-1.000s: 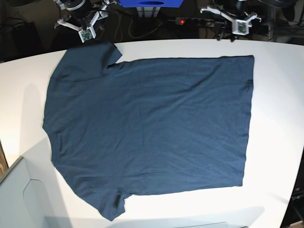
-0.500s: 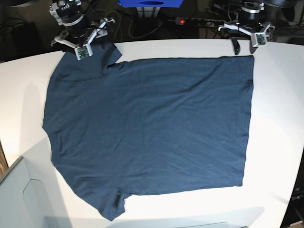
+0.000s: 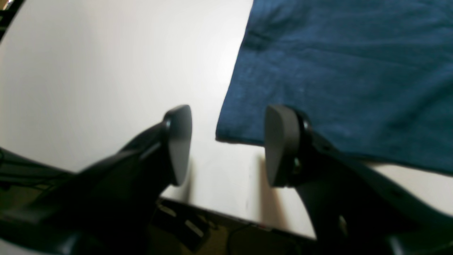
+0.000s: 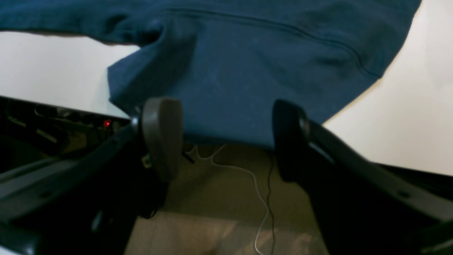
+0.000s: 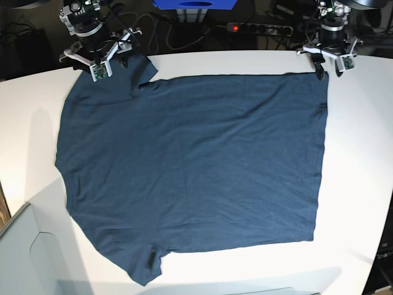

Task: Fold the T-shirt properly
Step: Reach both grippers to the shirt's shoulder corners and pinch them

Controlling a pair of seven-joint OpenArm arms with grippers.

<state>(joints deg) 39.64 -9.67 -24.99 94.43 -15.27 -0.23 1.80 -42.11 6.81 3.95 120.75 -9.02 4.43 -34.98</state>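
While both open hands hover, T-shirt spread on white table, far sleeve edge partly hidden, arms cropped.

The base view looks steeply down from above the white table, framing nearly its full work surface, with both arms entering at the top edge. The left wrist view looks obliquely down past its own fingers at close range, onto the cloth corner at the base view's upper right. The right wrist view, likewise close, covers the cloth portion at the base view's upper left and the floor beyond the table edge.
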